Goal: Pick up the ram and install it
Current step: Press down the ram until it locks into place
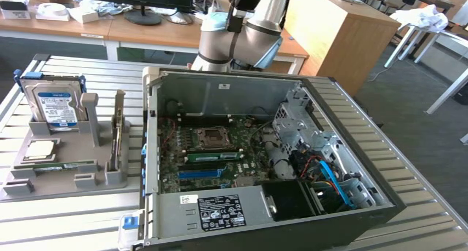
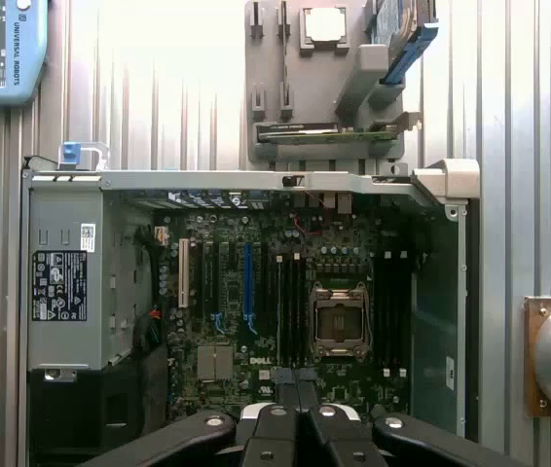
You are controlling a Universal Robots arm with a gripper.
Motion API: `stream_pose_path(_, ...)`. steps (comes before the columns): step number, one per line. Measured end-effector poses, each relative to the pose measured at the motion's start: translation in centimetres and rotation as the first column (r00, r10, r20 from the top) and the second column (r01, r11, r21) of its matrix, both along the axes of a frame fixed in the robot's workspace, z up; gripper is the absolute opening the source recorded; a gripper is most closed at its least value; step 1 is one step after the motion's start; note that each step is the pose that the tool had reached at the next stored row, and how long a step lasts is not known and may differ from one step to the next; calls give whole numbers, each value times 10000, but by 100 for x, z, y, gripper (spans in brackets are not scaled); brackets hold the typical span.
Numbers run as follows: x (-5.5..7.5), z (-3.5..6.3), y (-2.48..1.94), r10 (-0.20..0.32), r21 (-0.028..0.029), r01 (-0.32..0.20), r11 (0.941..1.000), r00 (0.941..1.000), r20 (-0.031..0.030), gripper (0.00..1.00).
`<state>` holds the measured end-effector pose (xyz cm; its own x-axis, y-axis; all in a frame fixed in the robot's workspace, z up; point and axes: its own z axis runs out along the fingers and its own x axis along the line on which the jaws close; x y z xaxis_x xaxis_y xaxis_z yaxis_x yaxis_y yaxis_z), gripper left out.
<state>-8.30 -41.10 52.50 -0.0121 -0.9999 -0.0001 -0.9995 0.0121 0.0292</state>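
The ram (image 1: 55,165) is a thin green stick with a white label. It sits on edge in the slot just behind the empty front slot of the grey holder (image 1: 69,147) at the exterior view's left, beside the open computer case (image 1: 168,92). My gripper (image 2: 296,381) hangs high over the case, above the motherboard (image 2: 285,292). Its black fingers (image 2: 277,428) are shut together with nothing between them. It is well apart from the ram. The holder (image 2: 324,97) lies beyond the case wall in the wrist view.
The holder also carries a silver hard drive (image 1: 52,106), a square processor chip (image 1: 40,148) and an upright card (image 1: 117,131). Inside the case are the empty processor socket (image 1: 214,135), a green stick (image 1: 212,156) seated in a slot, and cables (image 1: 329,177).
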Motion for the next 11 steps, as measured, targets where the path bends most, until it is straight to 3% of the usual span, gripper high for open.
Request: stream_pose_path(11,0,-11,0,0,1,0,10000,10000,1,10)
